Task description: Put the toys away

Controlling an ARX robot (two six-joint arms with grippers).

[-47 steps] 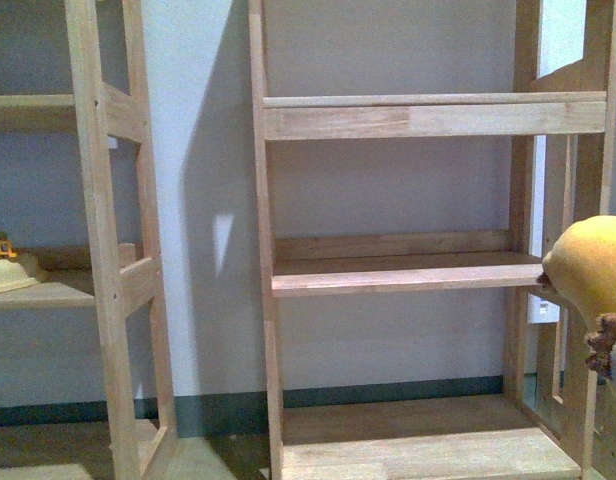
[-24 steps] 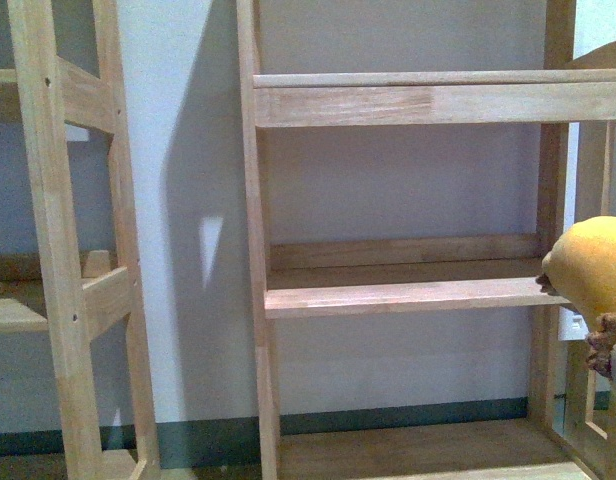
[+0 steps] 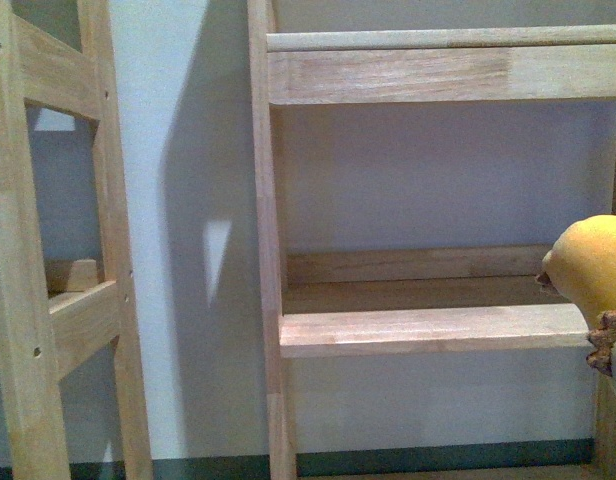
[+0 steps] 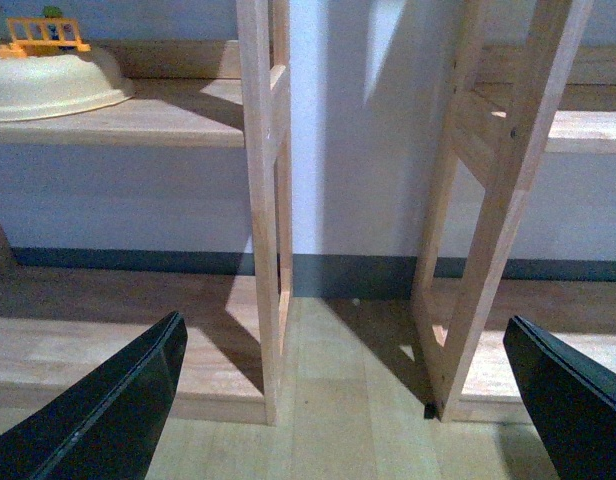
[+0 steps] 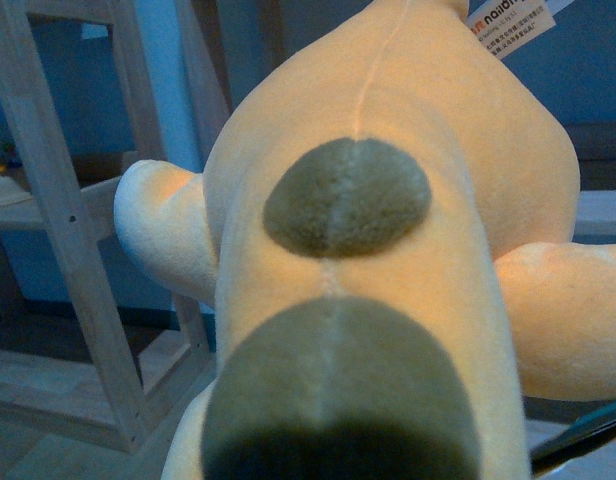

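Left tool [image 4: 343, 330] gapes wide; right tool [image 5: 333, 455] clasps plush [image 5: 358, 200].

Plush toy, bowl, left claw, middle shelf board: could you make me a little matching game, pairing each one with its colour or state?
Things:
1. plush toy
2. bowl
3. left claw
4. middle shelf board

Colour or state:
A. black, open, holding nothing
B. light wood, nothing on the part that shows
C. orange-yellow and fuzzy
D. pale cream

Pairs: 1-C, 2-D, 3-A, 4-B
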